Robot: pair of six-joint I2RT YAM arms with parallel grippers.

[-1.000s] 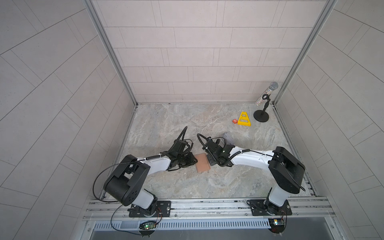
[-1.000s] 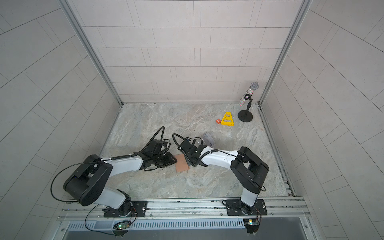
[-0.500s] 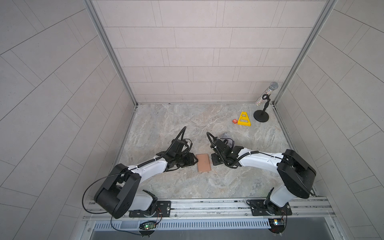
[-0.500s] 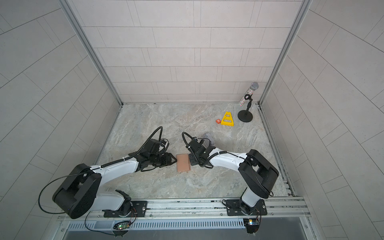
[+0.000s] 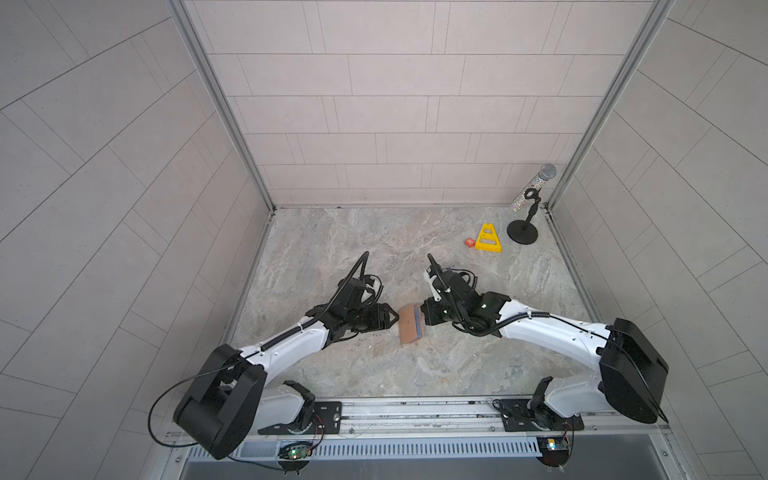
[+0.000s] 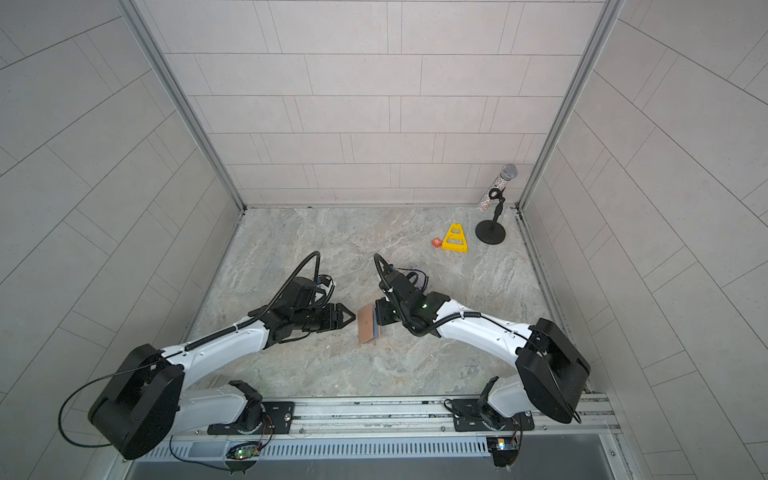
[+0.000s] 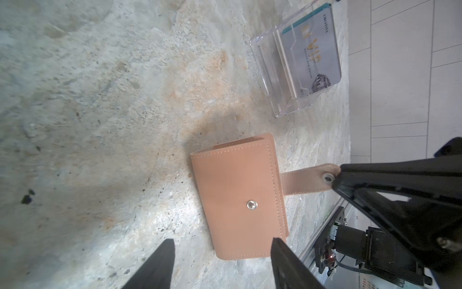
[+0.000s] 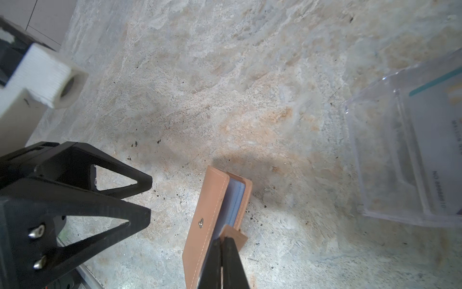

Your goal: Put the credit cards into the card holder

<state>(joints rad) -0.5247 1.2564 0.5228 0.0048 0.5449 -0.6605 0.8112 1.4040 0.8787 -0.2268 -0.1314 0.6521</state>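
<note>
- The card holder (image 5: 410, 330) (image 6: 367, 328) lies on the marble worktop (image 5: 332, 249), around the middle of it in both top views, between the two end effectors.
- The right end effector (image 8: 221, 240) (image 7: 337, 176) is closed, pinching the snap tab (image 7: 305, 180) that sticks out from the card holder's edge.
- In the right wrist view the tan cover (image 8: 208, 220) stands a little ajar, and bluish sleeves (image 8: 236, 200) show in the gap.
- The left end effector (image 7: 222, 250) (image 8: 150, 199) (image 6: 351, 319) is open with its jaws spread and holds nothing.
- It sits just beside the card holder on the side away from the tab. In the left wrist view one fingertip (image 7: 278, 246) overlaps the holder's edge, but I cannot tell whether it touches.
- A credit card (image 7: 310, 52), pale with a teal band and "VIP" lettering, stands in a clear stand (image 7: 270, 65) (image 8: 375, 155) on the worktop, near the card holder and apart from it.
- I cannot tell how many cards the stand holds.
- In the far right corner are a microphone (image 5: 527, 203) on a round base, a yellow triangle (image 5: 488, 239) and a small orange block (image 5: 469, 242), well apart from the arms.
</note>
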